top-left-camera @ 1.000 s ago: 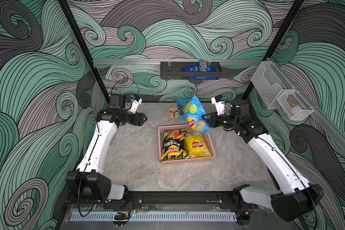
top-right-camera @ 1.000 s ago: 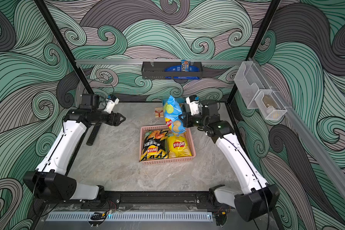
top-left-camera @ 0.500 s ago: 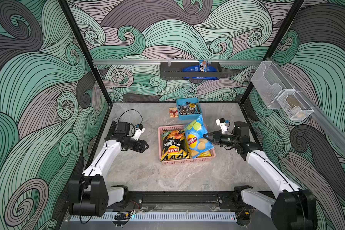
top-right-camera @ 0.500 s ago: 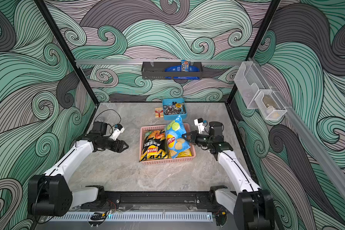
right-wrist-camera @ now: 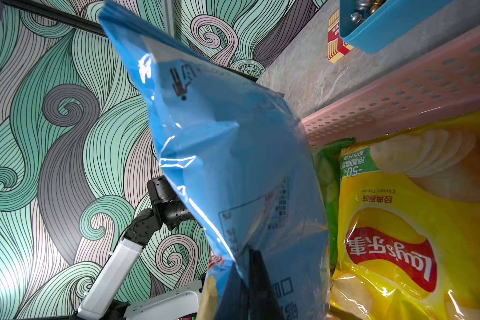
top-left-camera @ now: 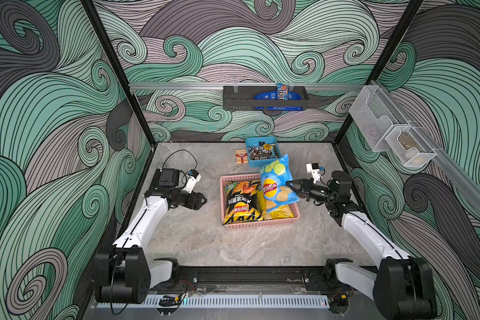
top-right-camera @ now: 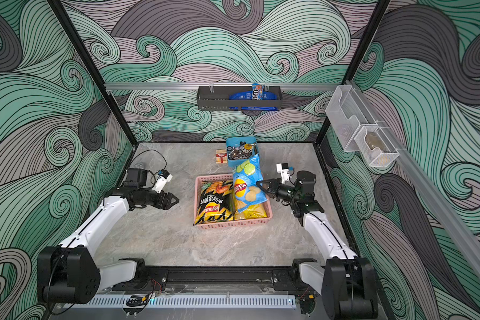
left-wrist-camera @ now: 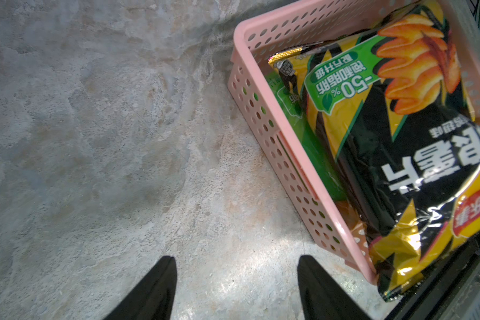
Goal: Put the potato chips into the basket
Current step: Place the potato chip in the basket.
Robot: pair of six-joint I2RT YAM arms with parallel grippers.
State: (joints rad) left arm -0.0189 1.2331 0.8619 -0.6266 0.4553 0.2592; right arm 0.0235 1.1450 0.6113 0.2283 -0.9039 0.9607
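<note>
My right gripper (top-left-camera: 290, 184) (right-wrist-camera: 250, 255) is shut on the edge of the light blue potato chips bag (top-left-camera: 276, 180) (right-wrist-camera: 233, 155). The bag hangs tilted over the right half of the pink basket (top-left-camera: 258, 225) (right-wrist-camera: 399, 91). Inside the basket lie a black-and-yellow bag (top-left-camera: 240, 202) (left-wrist-camera: 385, 138) and a yellow bag (top-left-camera: 279, 212) (right-wrist-camera: 399, 235). A green bag (left-wrist-camera: 313, 149) shows beneath them. My left gripper (top-left-camera: 204, 201) (left-wrist-camera: 236, 257) stands open and empty over bare table, left of the basket (left-wrist-camera: 261, 105).
A blue tray of metal bits (top-left-camera: 262, 153) and a small red-and-cream box (top-left-camera: 241, 156) sit just behind the basket. A dark rack (top-left-camera: 263, 97) hangs on the back wall. Clear bins (top-left-camera: 391, 133) are fixed to the right wall.
Both arms have come down and forward. My right gripper carried the light blue bag from behind the basket to over its right half. My left gripper dropped beside the basket, still open.
</note>
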